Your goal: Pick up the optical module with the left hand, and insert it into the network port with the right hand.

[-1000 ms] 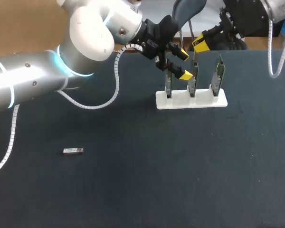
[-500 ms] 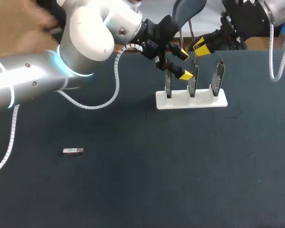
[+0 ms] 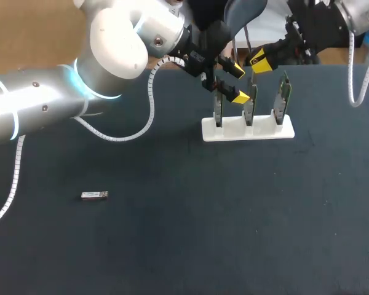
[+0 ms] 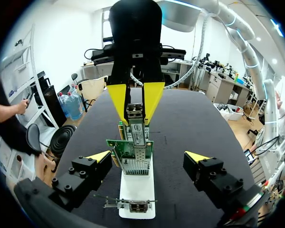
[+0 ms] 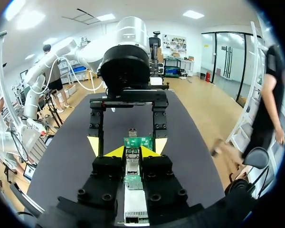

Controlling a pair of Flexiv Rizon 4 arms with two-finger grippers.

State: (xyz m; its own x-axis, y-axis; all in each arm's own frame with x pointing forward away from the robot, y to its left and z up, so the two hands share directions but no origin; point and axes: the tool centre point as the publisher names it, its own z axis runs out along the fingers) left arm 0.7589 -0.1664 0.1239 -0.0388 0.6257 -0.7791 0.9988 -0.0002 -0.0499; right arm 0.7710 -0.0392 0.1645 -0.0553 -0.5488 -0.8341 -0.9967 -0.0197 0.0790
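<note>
Silver-grey and oblong, the small metal optical module (image 3: 95, 195) is seen lying flat on the dark cloth-covered table (image 3: 172, 246), at the robot's left and nearer the front. It is untouched, with bare cloth all round it, and it is well apart from both arms.

Farther back, right of the middle, a white plastic holder (image 3: 247, 130) is set on the cloth. Three green circuit cards (image 3: 249, 112) are stood upright in its slots, side by side, each with a metal port cage on its edge.

The left gripper (image 3: 238, 83), carried on the bulky white and silver left arm (image 3: 111, 55), is held at the cards. Its yellow-tipped fingers (image 4: 99, 156) are spread wide. In the left wrist view a card stands between them, and neither finger is seen to touch it. Nothing is gripped by it.

The right gripper (image 3: 261, 61), on the black-wristed right arm (image 3: 357, 12), is held just above the cards from the far side and faces the left gripper. In the wrist views a second metal optical module is seen at its tips. That module is gripped.
</note>
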